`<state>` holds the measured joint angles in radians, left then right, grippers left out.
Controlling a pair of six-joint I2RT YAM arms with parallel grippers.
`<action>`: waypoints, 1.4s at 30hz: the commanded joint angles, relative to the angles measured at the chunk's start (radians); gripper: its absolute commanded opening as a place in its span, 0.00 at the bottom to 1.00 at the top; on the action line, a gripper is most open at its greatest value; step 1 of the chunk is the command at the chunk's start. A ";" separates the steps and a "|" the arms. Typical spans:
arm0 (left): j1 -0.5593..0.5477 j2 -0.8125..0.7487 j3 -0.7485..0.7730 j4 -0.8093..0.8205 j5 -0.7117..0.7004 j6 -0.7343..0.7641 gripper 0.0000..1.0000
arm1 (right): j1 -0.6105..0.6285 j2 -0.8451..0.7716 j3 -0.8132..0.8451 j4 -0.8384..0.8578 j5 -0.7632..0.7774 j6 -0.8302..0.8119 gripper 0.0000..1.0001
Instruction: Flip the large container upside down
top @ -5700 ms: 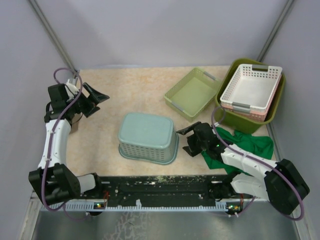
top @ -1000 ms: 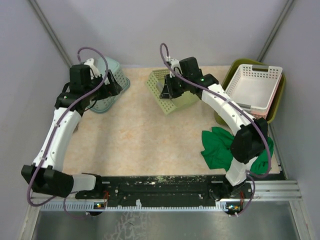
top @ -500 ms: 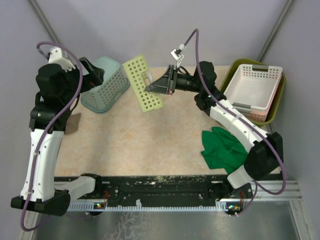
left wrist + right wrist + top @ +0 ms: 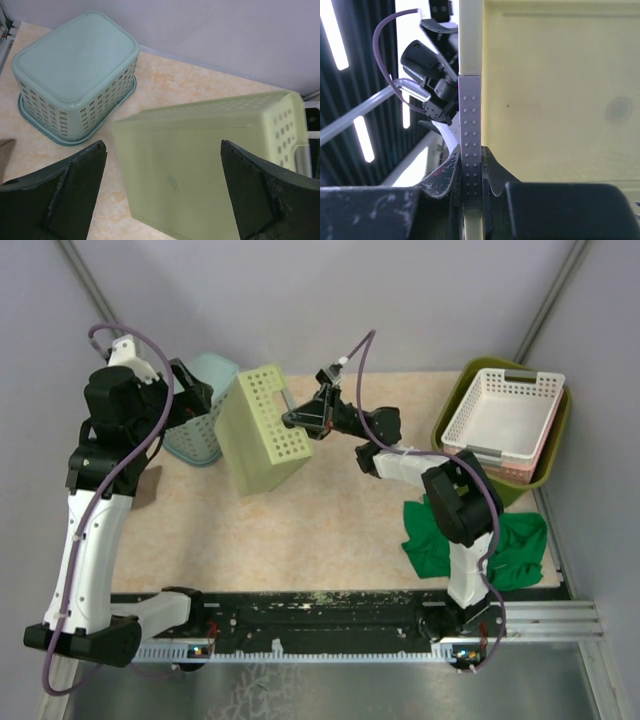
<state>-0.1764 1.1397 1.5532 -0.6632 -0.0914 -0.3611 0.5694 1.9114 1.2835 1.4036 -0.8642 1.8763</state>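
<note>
Olive tub: the large container (image 4: 452,420) stands upright at the far right corner of the tabletop (image 4: 330,510), close to the right arm's elbow and not yet turned.
Load in tub: a white basket (image 4: 500,415) is nested inside, with a pink rim showing under it. Tipping the tub like this would probably spill them. They could jam against a pincer or land on the green cloth (image 4: 470,530) just in front.
Right pincer (image 4: 300,418): clenched on the rim of the pale yellow-green basket (image 4: 262,430), pinching only its thin grey handle strip. That basket is tipped up on its side, far to the left of the tub. Whether its lower edge touches the tabletop I cannot tell.
Slip risk: so narrow a pinch on a tilted basket may let it swing or slide out and drop.
Left pincer (image 4: 162,150): spread wide and grasping nothing, with the pale basket right in front of it.
Collision risk: the upturned teal basket (image 4: 210,380) lies just beside the pale one and the left arm. A falling or swinging basket would likely knock into one of them.
Wrong-thing risk: the only grasp is on the smaller basket, so releasing it carelessly costs time and may leave clutter in the path to the tub.
Room risk: the tub sits close to the tabletop's right edge, so a flip there could send it off the side.
</note>
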 commanded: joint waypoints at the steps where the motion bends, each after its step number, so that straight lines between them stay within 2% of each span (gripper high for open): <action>1: 0.003 -0.023 0.004 -0.003 -0.020 0.014 1.00 | 0.018 0.024 -0.040 0.319 0.095 0.180 0.00; 9: 0.003 -0.026 0.003 0.001 0.035 0.032 1.00 | 0.004 0.131 -0.090 0.321 0.061 0.274 0.00; 13: 0.003 -0.017 0.005 -0.009 0.077 0.064 1.00 | -0.057 0.148 -0.148 0.319 0.034 0.261 0.00; 18: 0.003 -0.011 -0.038 -0.003 0.178 0.066 1.00 | -0.167 0.156 -0.240 0.244 -0.006 0.167 0.24; 22: 0.003 0.000 -0.066 -0.010 0.201 0.066 1.00 | -0.198 0.102 -0.278 -0.028 -0.045 -0.055 0.45; 24: 0.003 0.007 -0.066 -0.018 0.210 0.070 1.00 | -0.201 0.074 -0.283 -0.194 -0.040 -0.161 0.52; 29: 0.003 0.009 -0.075 -0.021 0.223 0.074 1.00 | -0.201 0.039 -0.267 -0.465 0.009 -0.373 0.65; 33: 0.003 0.006 -0.097 -0.020 0.231 0.077 1.00 | -0.201 0.000 -0.217 -0.765 0.067 -0.586 0.69; 37: 0.003 0.004 -0.118 -0.013 0.237 0.085 1.00 | -0.201 -0.027 -0.116 -1.173 0.190 -0.876 0.70; 42: 0.003 0.017 -0.135 -0.002 0.258 0.087 1.00 | -0.201 -0.035 -0.009 -1.473 0.333 -1.078 0.71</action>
<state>-0.1764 1.1538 1.4342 -0.6880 0.1337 -0.2901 0.3660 1.8973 1.2068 0.3595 -0.7368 1.1549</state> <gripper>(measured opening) 0.998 0.722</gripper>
